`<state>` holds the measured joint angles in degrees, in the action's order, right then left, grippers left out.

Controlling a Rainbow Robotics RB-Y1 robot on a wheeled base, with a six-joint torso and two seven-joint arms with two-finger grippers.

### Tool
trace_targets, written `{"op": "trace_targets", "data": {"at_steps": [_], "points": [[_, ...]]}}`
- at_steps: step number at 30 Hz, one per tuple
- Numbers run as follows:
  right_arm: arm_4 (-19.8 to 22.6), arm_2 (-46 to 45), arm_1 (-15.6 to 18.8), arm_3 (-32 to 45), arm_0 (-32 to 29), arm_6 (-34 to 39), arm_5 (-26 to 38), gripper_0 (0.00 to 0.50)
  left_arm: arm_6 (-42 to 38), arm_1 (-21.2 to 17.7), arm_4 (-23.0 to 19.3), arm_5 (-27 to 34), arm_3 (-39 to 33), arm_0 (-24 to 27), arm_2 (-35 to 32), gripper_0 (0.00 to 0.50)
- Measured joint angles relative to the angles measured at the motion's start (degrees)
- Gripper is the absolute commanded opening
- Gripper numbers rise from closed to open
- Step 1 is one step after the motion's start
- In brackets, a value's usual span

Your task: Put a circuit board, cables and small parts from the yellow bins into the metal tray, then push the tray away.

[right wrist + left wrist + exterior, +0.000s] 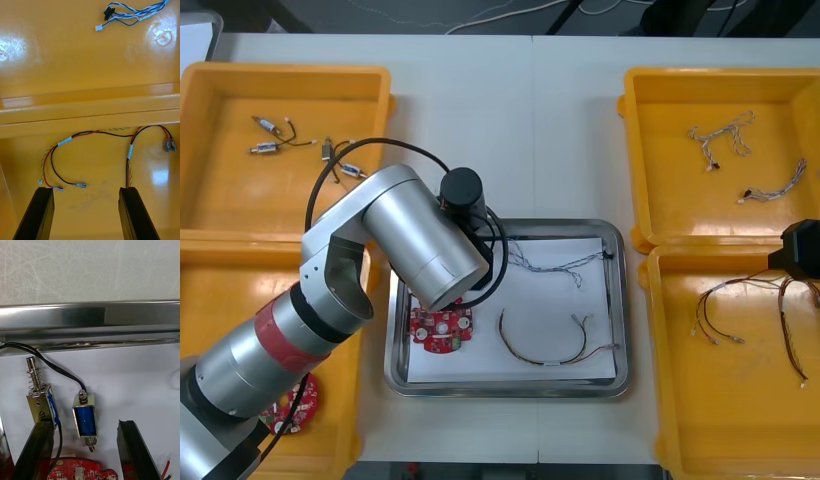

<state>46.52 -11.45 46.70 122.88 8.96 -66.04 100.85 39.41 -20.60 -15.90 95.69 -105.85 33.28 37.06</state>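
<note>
the light table (510, 130) carries four yellow bins (240, 200), two at each side, with the metal tray (505, 386) between them, white inside. the left arm (420, 240) reaches over the tray's left side. its left tool (84, 423) hangs released just above the white floor, fingers well apart and gripping nothing. the right tool (86, 191) is released too, fingers spread, low over the near right bin (740, 420) above a red, black and yellow cable (64, 141).

in the tray a round red circuit board (442, 330) lies at the near left. a red and yellow cable (545, 352) curls beside it, and a twisted blue and white cable (555, 265) lies toward the far edge. a second circuit board (292, 405) sits in the near left bin.

two small metal parts (85, 420) with blue bodies, trailing black wire, lie in the tray near its rim. one is between the left tool's fingers and touches neither; the other is partly behind one finger. more small parts (270, 148) rest in the far left bin.
</note>
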Motion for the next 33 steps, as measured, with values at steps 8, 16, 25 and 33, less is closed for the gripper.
{"op": "trace_targets", "data": {"at_steps": [8, 16, 25, 33], "points": [[0.0, 0.0, 0.0, 0.0, 0.0, 0.0, 0.0, 0.5, 0.0, -0.13, -5.33, 6.26, -3.17, 0.29, -4.22, 0.5], [0.0, 0.0, 0.0, 0.0, 0.0, 0.0, 0.0, 0.5, 0.0, -2.51, -12.74, 10.26, -6.68, 1.94, -8.99, 0.5], [1.93, 0.49, -0.11, 0.0, -0.12, 0.0, -0.1, 0.5, 0.0, -7.73, -20.09, 13.23, -10.28, 2.82, -16.29, 0.5], [2.53, 5.56, 0.07, 0.76, 1.83, 0.0, -0.59, 0.5, 0.01, -13.25, -24.51, 13.84, -13.4, 2.88, -23.37, 0.5]]}}
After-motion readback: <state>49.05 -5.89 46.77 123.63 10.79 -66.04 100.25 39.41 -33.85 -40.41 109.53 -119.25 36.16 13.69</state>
